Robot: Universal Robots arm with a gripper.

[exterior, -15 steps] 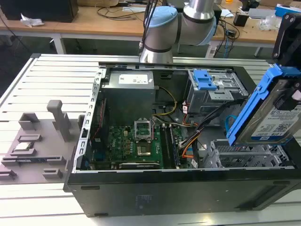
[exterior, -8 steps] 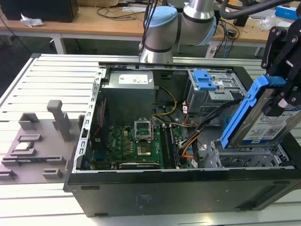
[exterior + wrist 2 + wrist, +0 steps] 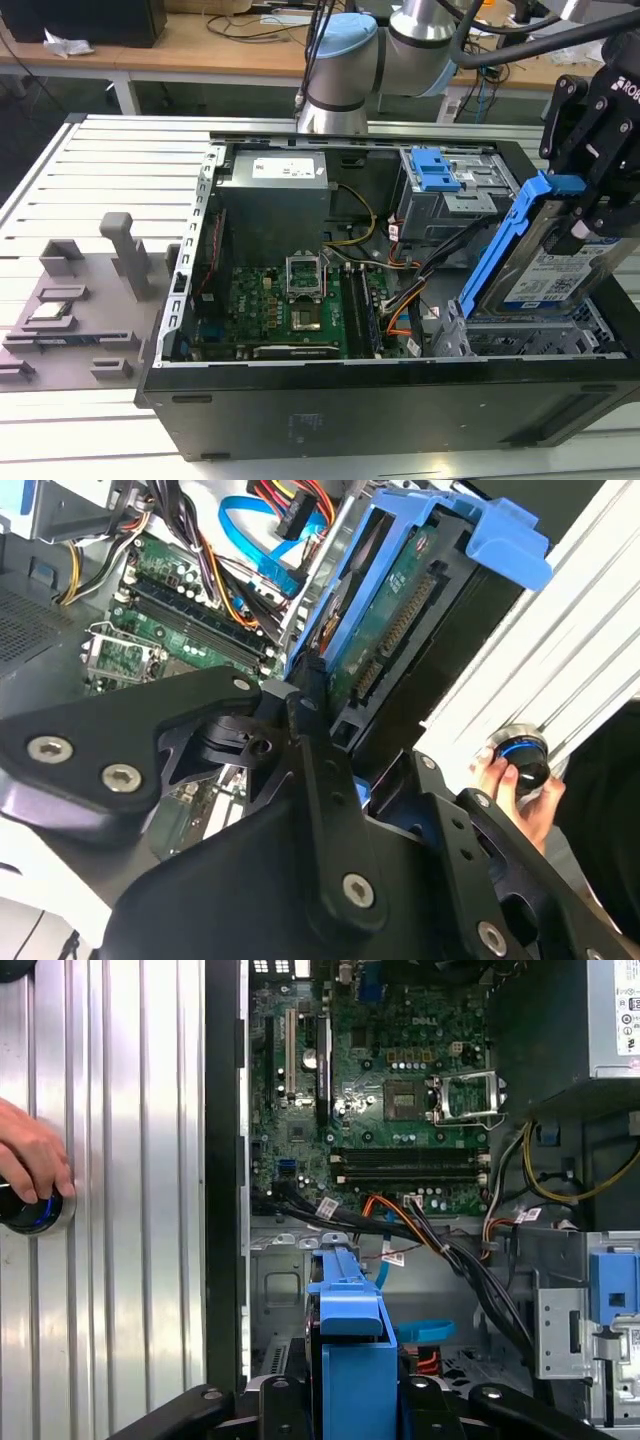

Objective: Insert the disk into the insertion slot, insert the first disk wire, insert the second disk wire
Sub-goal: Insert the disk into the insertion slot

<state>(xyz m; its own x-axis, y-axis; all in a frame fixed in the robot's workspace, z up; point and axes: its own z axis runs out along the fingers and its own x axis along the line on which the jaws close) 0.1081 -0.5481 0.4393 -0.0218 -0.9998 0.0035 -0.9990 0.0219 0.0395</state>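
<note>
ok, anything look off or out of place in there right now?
Two things. The drive sits steeply tilted in the gripper, its lower end at the drive cage, not seated flat. And a person's hand rests on a round knob on the table beside the case.

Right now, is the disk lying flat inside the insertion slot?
No, the disk stands steeply tilted over the insertion slot, with most of it sticking up above it.
</note>
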